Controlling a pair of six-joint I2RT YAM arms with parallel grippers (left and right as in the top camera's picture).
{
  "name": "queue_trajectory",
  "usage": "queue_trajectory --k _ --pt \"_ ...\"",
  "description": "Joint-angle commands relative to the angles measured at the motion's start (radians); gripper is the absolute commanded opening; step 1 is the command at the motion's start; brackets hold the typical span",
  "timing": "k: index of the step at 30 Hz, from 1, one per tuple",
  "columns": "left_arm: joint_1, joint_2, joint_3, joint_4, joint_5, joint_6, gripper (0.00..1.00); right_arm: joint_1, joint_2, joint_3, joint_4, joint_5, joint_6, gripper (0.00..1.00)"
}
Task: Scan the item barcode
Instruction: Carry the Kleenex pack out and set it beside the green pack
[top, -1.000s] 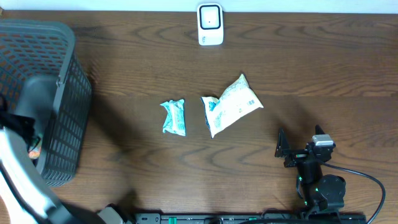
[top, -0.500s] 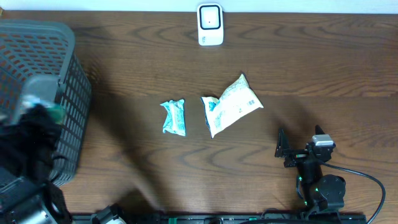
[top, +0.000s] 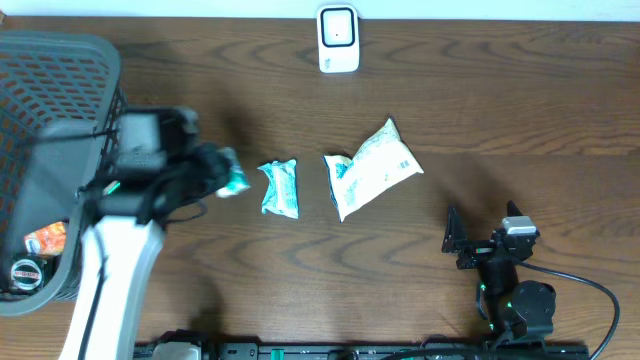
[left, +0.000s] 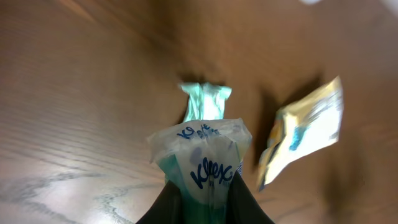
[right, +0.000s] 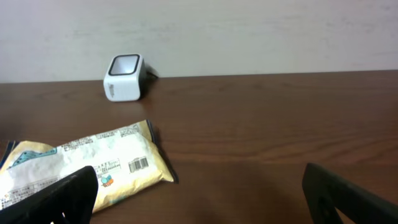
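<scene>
From above, we see the left hand (top: 213, 173) shut tight on a small Kleenex pack (top: 231, 181). The pack is just to the left of a green pack (top: 280, 188) that lies on the table (top: 500, 110). A yellow and white bag (top: 372, 168) lies near the green pack, on its right, not touching it. The white scanner (top: 338, 40) stands at the far edge of the table, well apart from the held pack. A gray basket (top: 60, 90) sits at the left edge, with a round can (top: 22, 273) inside. The right hand (top: 480, 228) is low on the right, wide open, with nothing in it.

From the left wrist, we see the Kleenex pack pinched between two dark fingers (left: 160, 210). Its blue name faces us. Past it lie the green pack and the bag. This picture is blurry.

From the right wrist, we see two dark fingers far apart in the bottom corners, with table and part of the bag between them. The bag lies ahead on the left, and its barcode (right: 138, 165) faces up. The scanner stands farther back, by the wall (right: 249, 31).
</scene>
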Motion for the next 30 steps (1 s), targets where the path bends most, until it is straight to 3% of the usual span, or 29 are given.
queue_trajectory --k 1,7,13,23,24,25,26,28,30 --pt "-0.109 0.13 -0.003 0.03 -0.118 -0.04 0.06 -0.003 -0.005 -0.001 -0.004 -0.005 -0.006 0.99" --pt "-0.216 0.299 -0.003 0.15 -0.136 -0.04 0.07 -0.003 -0.005 -0.001 -0.004 -0.005 -0.006 0.99" --pt "-0.283 0.454 -0.003 0.237 -0.134 -0.132 0.07 -0.003 -0.005 -0.001 -0.005 -0.005 -0.006 0.99" --pt "-0.387 0.526 -0.003 0.37 -0.132 -0.12 0.08 -0.003 -0.005 -0.001 -0.004 -0.005 -0.006 0.99" --pt "-0.39 0.526 -0.003 0.377 -0.133 -0.113 0.15 -0.003 -0.005 -0.001 -0.005 -0.005 -0.006 0.99" --pt "-0.392 0.526 -0.003 0.382 -0.135 -0.112 0.28 -0.003 -0.005 -0.001 -0.004 -0.005 -0.006 0.99" --pt "-0.392 0.526 -0.003 0.385 -0.135 -0.112 0.33 -0.003 -0.005 -0.001 -0.004 -0.005 -0.006 0.99" --pt "-0.39 0.526 -0.003 0.388 -0.136 -0.1 0.5 -0.003 -0.005 -0.001 -0.004 -0.005 -0.006 0.99" --pt "-0.382 0.524 0.004 0.388 -0.14 -0.083 0.59 -0.003 -0.005 -0.001 -0.004 -0.005 -0.006 0.99"
